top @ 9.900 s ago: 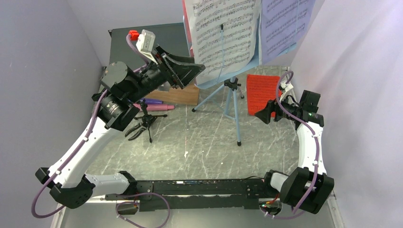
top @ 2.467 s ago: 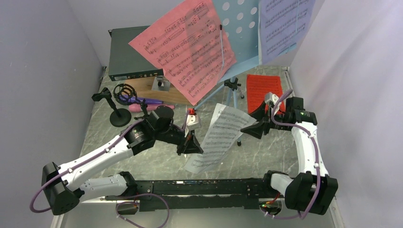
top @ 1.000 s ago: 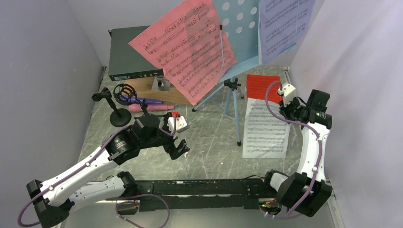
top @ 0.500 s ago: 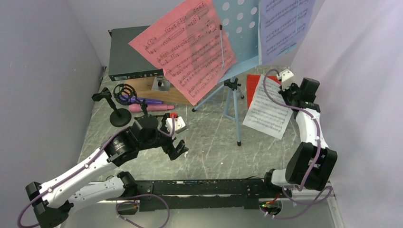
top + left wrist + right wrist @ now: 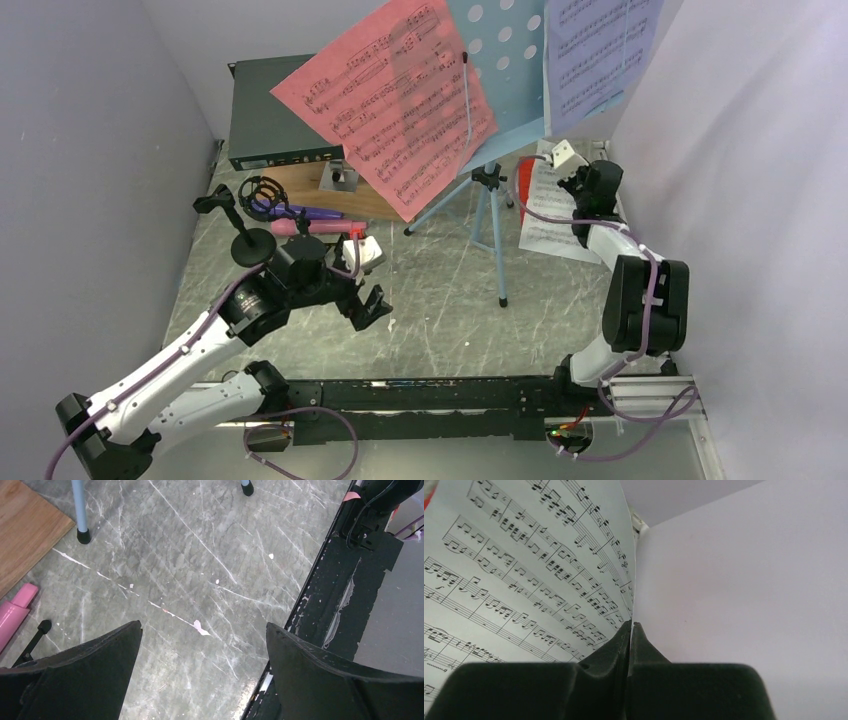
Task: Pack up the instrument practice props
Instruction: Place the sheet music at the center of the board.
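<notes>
My right gripper [image 5: 585, 205] is shut on the right edge of the white music sheet [image 5: 548, 205], which hangs low at the back right. In the right wrist view the sheet [image 5: 524, 565] curves away from the pinched jaws of the right gripper [image 5: 631, 625]. The red music sheet [image 5: 400, 100] and the lavender one [image 5: 595, 55] lean on the light-blue perforated music tripod [image 5: 500, 60]. Purple [image 5: 315, 213] and pink [image 5: 315, 228] microphones lie beside the round-base mic holder [image 5: 250, 240]. My left gripper [image 5: 368, 305] is open over bare table, with nothing between its fingers [image 5: 202, 630].
A dark green rack box [image 5: 275, 120] stands at the back left, with a wooden board [image 5: 370, 200] in front of it carrying a small grey block [image 5: 340, 178]. A red mat [image 5: 522, 165] peeks out under the white sheet. Walls close in on both sides.
My right gripper has carried the white sheet to the back right, over the red mat. The left arm has come down and opened fully.
</notes>
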`<state>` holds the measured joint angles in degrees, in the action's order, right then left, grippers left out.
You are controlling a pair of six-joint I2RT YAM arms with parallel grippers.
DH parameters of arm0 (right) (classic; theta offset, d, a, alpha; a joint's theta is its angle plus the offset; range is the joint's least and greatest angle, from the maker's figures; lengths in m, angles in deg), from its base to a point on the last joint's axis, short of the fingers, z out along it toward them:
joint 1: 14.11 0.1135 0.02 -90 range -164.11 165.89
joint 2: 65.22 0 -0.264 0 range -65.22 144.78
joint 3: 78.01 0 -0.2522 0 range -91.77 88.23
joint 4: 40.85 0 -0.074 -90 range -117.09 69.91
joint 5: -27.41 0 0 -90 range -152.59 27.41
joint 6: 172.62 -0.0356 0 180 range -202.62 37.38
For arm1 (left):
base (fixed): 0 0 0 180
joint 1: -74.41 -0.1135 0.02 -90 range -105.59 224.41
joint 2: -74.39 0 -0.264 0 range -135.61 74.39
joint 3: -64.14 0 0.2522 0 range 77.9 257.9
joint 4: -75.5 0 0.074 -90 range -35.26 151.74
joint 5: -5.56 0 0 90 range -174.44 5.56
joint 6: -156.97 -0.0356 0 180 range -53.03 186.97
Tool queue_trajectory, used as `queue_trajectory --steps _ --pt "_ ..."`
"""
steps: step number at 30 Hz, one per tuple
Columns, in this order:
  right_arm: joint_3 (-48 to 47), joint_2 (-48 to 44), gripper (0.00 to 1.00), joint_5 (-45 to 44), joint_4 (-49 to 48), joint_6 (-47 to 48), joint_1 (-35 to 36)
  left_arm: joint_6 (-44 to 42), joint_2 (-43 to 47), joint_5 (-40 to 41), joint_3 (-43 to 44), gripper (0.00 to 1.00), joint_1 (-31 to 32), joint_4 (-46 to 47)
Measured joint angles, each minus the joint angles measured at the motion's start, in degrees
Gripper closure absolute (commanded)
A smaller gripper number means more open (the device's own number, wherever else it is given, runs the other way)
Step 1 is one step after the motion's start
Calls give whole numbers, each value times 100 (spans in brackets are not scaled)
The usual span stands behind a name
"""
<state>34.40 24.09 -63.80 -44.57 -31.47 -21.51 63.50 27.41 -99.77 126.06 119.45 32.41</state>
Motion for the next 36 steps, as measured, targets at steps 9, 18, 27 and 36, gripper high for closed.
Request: queue_trajectory --steps 9,18,27,36 --pt "-46 621 100 -348 -1027 273 39 11 -4 -289 -15 1 -192 109" --pt "-702 1204 87 -330 -951 98 76 11 -15 -437 -15 1 -284 184" --pt "-1222 1694 66 -492 -525 -199 109 28 -15 -557 -15 1 -356 208" --pt "-1373 1834 42 -748 -214 -531 109 109 -9 -645 -37 1 -393 229"
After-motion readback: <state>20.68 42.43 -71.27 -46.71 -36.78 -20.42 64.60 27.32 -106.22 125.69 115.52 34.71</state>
